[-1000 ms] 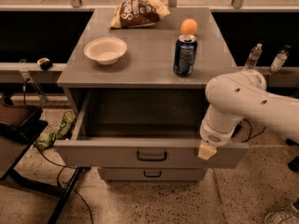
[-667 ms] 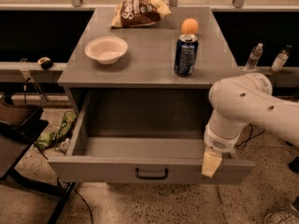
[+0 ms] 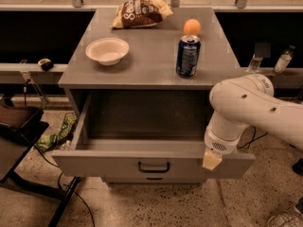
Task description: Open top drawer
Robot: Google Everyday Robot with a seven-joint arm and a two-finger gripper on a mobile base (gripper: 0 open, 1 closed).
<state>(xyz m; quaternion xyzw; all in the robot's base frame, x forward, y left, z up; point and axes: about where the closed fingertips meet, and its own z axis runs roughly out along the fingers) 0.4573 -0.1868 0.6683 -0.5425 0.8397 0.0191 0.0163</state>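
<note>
The top drawer (image 3: 104, 165) of the grey cabinet stands pulled well out toward the camera. Its flat grey front carries a central black bar handle (image 3: 154, 167), and its grey box interior (image 3: 142, 122) looks empty. My gripper (image 3: 211, 160) hangs at the end of the white arm (image 3: 246, 108), its tan tip against the top edge of the drawer front, right of the handle. A strip of a lower drawer front (image 3: 154, 178) shows just below.
On the cabinet top (image 3: 147, 74) are a white bowl (image 3: 107, 50), a brown chip bag (image 3: 139, 14), an orange (image 3: 191, 26) and a blue can (image 3: 188, 56). A black stand (image 3: 19, 126) and green litter (image 3: 59, 134) are at left. Bottles (image 3: 283, 60) stand at right.
The top drawer has slid slightly back in since a second ago. The arm and gripper moved up and back with the drawer front.
</note>
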